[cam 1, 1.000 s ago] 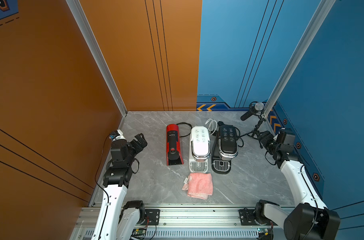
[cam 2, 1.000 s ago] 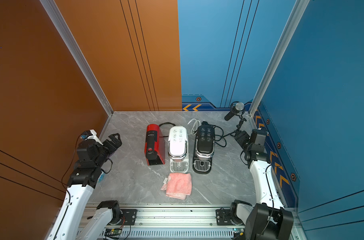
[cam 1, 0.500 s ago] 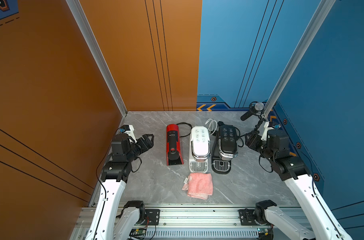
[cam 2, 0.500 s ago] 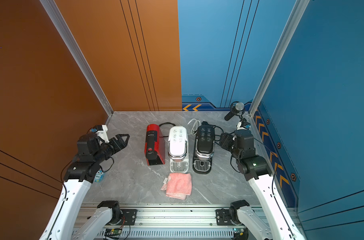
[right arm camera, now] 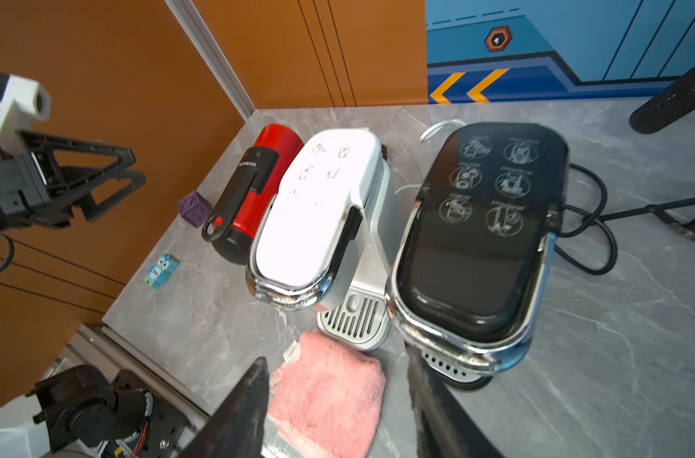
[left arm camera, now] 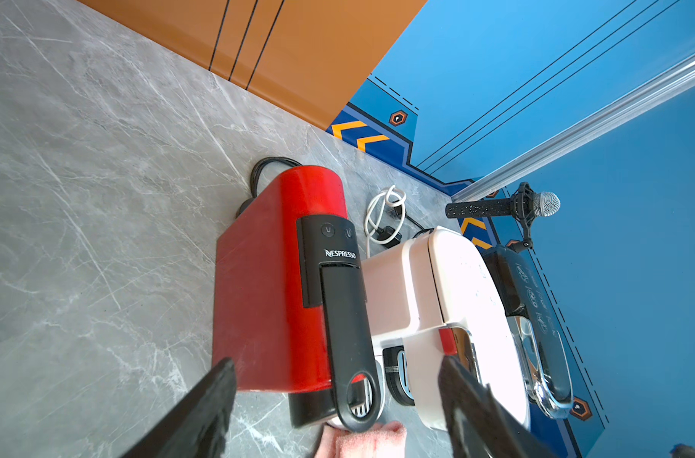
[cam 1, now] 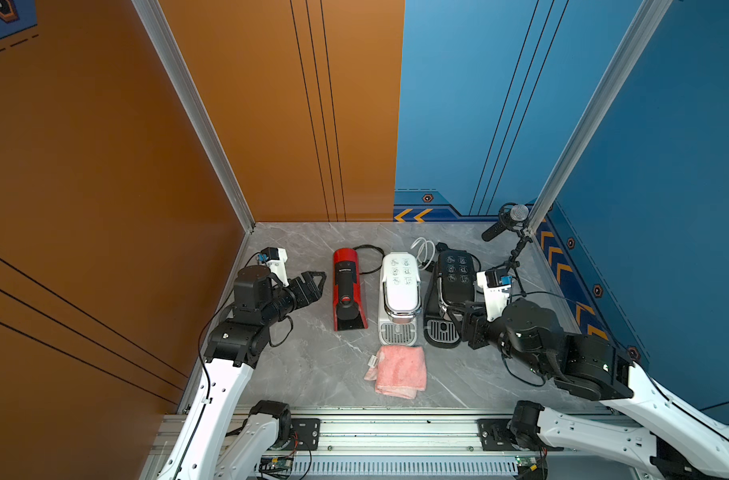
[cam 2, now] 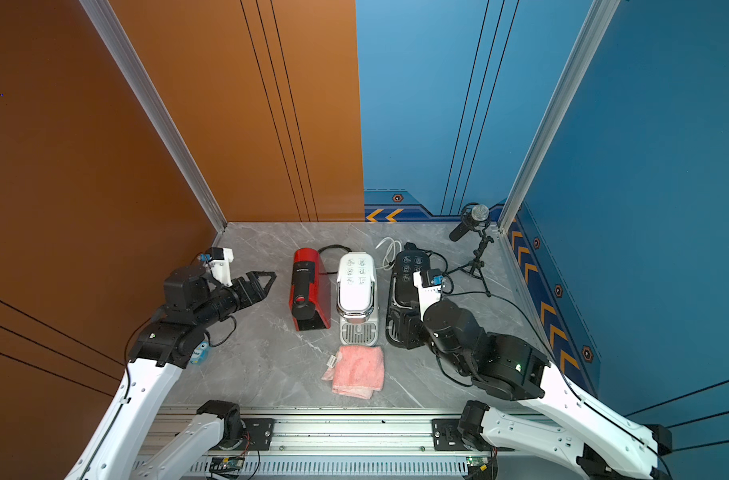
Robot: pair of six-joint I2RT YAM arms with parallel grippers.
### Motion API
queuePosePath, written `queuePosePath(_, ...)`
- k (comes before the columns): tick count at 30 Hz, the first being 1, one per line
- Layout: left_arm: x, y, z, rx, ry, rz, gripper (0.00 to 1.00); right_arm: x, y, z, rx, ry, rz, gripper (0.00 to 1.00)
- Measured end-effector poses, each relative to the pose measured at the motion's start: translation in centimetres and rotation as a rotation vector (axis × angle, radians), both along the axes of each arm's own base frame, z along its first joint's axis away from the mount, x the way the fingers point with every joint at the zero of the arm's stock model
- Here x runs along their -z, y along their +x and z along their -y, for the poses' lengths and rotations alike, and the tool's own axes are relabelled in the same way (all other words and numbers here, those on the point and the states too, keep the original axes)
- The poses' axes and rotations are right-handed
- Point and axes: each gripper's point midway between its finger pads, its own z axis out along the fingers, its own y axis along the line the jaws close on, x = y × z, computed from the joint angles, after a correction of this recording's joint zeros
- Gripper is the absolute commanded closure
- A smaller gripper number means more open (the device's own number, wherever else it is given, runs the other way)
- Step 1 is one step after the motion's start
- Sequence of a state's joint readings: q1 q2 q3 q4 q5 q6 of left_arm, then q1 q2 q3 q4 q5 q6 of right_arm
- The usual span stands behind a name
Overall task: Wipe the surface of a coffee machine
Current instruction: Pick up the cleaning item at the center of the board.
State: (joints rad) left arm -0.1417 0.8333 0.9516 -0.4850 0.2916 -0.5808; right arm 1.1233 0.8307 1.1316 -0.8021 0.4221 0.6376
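Observation:
Three coffee machines stand side by side on the grey marble floor: a red one (cam 1: 348,291), a white one (cam 1: 399,295) and a black one (cam 1: 452,286). In front of the white one a folded pink cloth (cam 1: 398,371) lies flat, untouched. My left gripper (cam 1: 319,286) hovers open just left of the red machine (left arm camera: 274,277), nothing between its fingers. At the front right corner of the black machine (right arm camera: 480,230), my right gripper (cam 1: 464,328) is open and empty. In the right wrist view the cloth (right arm camera: 330,400) lies below and between its fingers.
A microphone on a small tripod (cam 1: 508,220) stands at the back right, and cables (cam 1: 423,249) trail behind the machines. A purple block (right arm camera: 195,208) and a small blue carton (right arm camera: 161,271) lie near the orange left wall. A metal rail (cam 1: 396,432) runs along the front edge.
Both arms have swung in from the side walls toward the machines. The right gripper has come forward and up beside the black machine, and its jaws have narrowed. The cloth has not moved.

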Motion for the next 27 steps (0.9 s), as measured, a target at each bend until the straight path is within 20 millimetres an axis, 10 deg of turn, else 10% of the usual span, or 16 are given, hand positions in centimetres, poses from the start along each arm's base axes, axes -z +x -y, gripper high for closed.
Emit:
queuePosePath(12, 0.1, -1.9, 4.2, 0.112, 0.025, 0.007, 0.15, 9.4, -3.0, -3.1, 0.135, -0.077, -0.141, 0.24)
queuePosePath(27, -0.3, -1.7, 3.0, 0.047, 0.05, 0.031, 0.08, 21.5, -3.3, -6.5, 0.236, -0.209, -0.347, 0.02)
